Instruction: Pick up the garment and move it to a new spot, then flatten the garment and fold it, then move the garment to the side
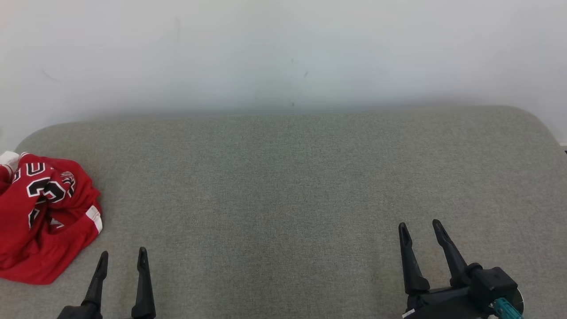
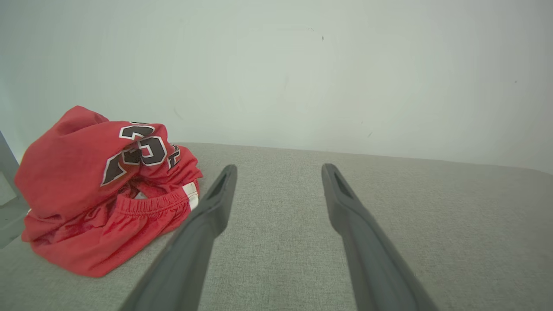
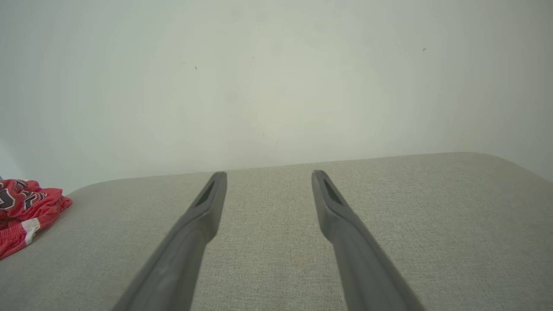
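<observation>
Garment (image 1: pixel 44 221): red crumpled heap at left edge of grey surface (image 1: pixel 283 186) | long axis roughly near-to-far in head view | left tool (image 1: pixel 123 253): fingers apart, empty, near it | right tool (image 1: pixel 420 224): fingers apart, empty, well apart from it

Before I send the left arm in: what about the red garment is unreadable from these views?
Head view: the crumpled red fabric garment runs off the left edge, so its full extent is unseen.
Left wrist view: its black-and-white numerals are broken by folds and unreadable.
Left wrist view: a grey object beside it is cut off by the edge and unidentifiable.
</observation>
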Motion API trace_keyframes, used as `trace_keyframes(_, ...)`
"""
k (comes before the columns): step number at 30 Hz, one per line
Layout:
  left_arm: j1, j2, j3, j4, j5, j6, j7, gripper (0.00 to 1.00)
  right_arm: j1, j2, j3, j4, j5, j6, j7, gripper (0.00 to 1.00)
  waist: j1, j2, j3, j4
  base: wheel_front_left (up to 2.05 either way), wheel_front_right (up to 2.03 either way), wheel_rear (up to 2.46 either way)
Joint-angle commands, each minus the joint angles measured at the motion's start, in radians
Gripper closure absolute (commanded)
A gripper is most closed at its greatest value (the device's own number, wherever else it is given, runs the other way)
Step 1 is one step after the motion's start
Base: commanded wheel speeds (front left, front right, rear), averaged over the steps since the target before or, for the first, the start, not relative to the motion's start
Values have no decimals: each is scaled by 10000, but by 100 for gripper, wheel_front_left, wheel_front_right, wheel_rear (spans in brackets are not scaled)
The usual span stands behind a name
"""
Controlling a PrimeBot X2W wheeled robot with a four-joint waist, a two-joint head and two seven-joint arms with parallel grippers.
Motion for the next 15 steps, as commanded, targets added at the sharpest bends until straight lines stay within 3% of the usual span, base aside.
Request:
trace_keyframes(1, 108, 21, 31, 4, 182, -25, -71, 0, 46, 14, -4, -60, -193, -18, -92, 0, -1, 0, -2, -1, 0, 0, 0)
trace_keyframes(15, 78, -11, 85, 388, 1085, -48, -321, 0, 96, 15, -178, 45, -985, -20, -343, 0, -1, 0, -33, 21, 0, 0, 0)
